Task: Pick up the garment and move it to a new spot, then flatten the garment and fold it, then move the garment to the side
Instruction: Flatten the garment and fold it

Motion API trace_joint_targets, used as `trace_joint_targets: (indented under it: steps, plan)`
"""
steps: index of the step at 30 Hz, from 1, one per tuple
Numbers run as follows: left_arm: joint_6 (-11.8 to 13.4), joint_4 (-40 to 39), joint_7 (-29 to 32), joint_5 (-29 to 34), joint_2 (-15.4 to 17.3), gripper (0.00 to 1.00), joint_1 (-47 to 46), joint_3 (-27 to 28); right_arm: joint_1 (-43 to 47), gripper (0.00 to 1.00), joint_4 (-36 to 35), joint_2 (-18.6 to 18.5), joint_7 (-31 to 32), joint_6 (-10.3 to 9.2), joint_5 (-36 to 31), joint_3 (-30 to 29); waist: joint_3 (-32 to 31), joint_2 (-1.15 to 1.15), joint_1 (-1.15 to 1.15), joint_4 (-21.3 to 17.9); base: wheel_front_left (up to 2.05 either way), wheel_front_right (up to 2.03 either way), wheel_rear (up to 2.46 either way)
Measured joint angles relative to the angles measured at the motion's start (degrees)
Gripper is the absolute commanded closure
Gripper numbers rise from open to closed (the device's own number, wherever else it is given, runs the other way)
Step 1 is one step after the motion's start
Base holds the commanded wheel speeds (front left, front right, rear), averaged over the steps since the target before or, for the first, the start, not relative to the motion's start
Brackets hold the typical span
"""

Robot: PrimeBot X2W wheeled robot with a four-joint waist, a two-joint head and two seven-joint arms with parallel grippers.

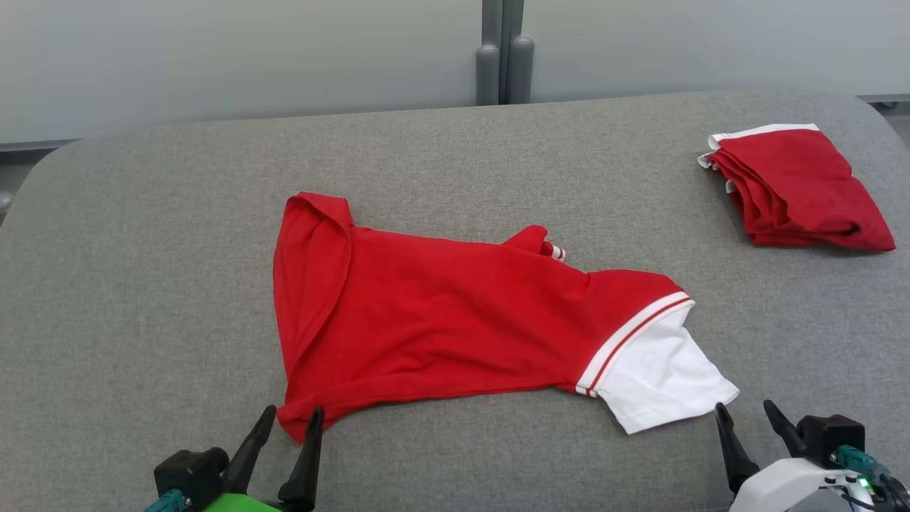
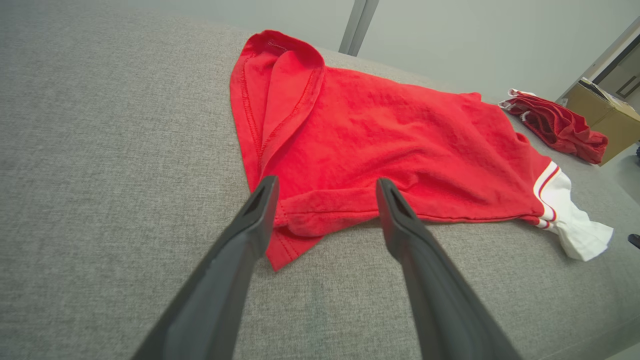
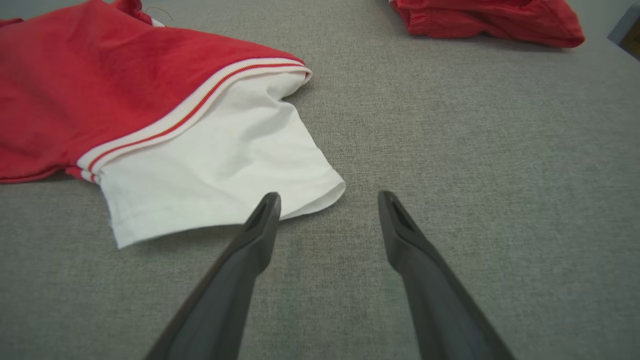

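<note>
On a grey fabric tabletop (image 1: 142,284), near its front edge, the left gripper (image 1: 293,411) has its fingers spread and empty on either side of a hem corner of the red garment (image 1: 441,320), which lies rumpled across the middle. The garment's white sleeve (image 1: 661,377) lies just beside the right gripper (image 1: 744,407), whose fingers are also spread and empty. Folded red clothing (image 1: 803,188) sits at the far right corner.

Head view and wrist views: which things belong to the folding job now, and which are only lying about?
For the job: spread red-and-white garment, left gripper, right gripper, both open.
Lying about: folded red garment at far right, cardboard box.
</note>
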Motion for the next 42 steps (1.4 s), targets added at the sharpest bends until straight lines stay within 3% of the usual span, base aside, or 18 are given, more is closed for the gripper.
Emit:
trace_joint_targets:
  steps: [7,13,19,20,23,25,26,27,42]
  plan:
    - [-0.4,0.5,0.0,0.0,0.0,0.0,-0.3,0.0,-3.4,0.0,3.4,3.1,0.0,-0.02,2.8,-1.3,0.4,0.0,0.0,0.0,0.0,0.0,0.0]
    - [-0.4,0.7,0.0,0.0,-0.3,0.0,-1.2,-0.1,-4.2,0.0,7.0,2.9,0.0,-0.38,3.9,-2.7,0.7,0.0,0.0,0.5,0.0,0.0,0.0]
    - [-0.4,0.8,0.0,0.0,-0.2,0.0,-1.4,0.1,-6.9,0.07,9.6,3.0,-0.1,-0.51,4.0,-3.0,1.2,0.0,0.0,1.0,0.0,0.0,0.0]
    - [-0.4,0.8,0.0,0.1,-0.2,0.0,-1.4,0.1,-7.2,0.13,10.0,3.0,-0.1,-0.51,4.2,-3.1,1.4,0.0,0.0,1.0,0.0,0.0,0.0]
    - [-0.4,0.9,0.0,0.1,-0.2,0.0,-1.6,0.2,-8.0,0.52,11.2,3.2,-0.2,-0.41,4.4,-3.0,1.7,0.0,0.0,1.3,0.0,0.0,0.0]
    - [-0.4,0.8,0.0,0.1,-0.2,0.0,-1.9,0.2,-8.5,0.58,11.9,3.3,-0.2,0.02,4.5,-2.9,1.9,0.0,0.0,1.4,0.0,0.0,0.0]
    - [-0.4,0.9,0.0,0.1,-0.2,0.0,-2.1,0.2,-8.7,0.73,12.3,3.3,-0.2,0.18,4.5,-2.8,2.0,0.0,0.0,1.4,0.0,0.0,0.0]
    - [-0.4,0.9,0.0,0.1,-0.2,0.0,-2.3,0.3,-8.8,0.97,12.6,3.4,-0.2,0.43,4.5,-2.6,2.1,0.0,0.0,1.5,0.0,0.0,0.0]
    - [-1.0,4.8,3.1,0.2,0.4,0.0,-4.3,-0.8,-11.2,1.0,16.0,3.5,-1.1,2.52,4.9,-1.7,2.3,0.0,0.0,0.2,0.0,0.0,0.0]
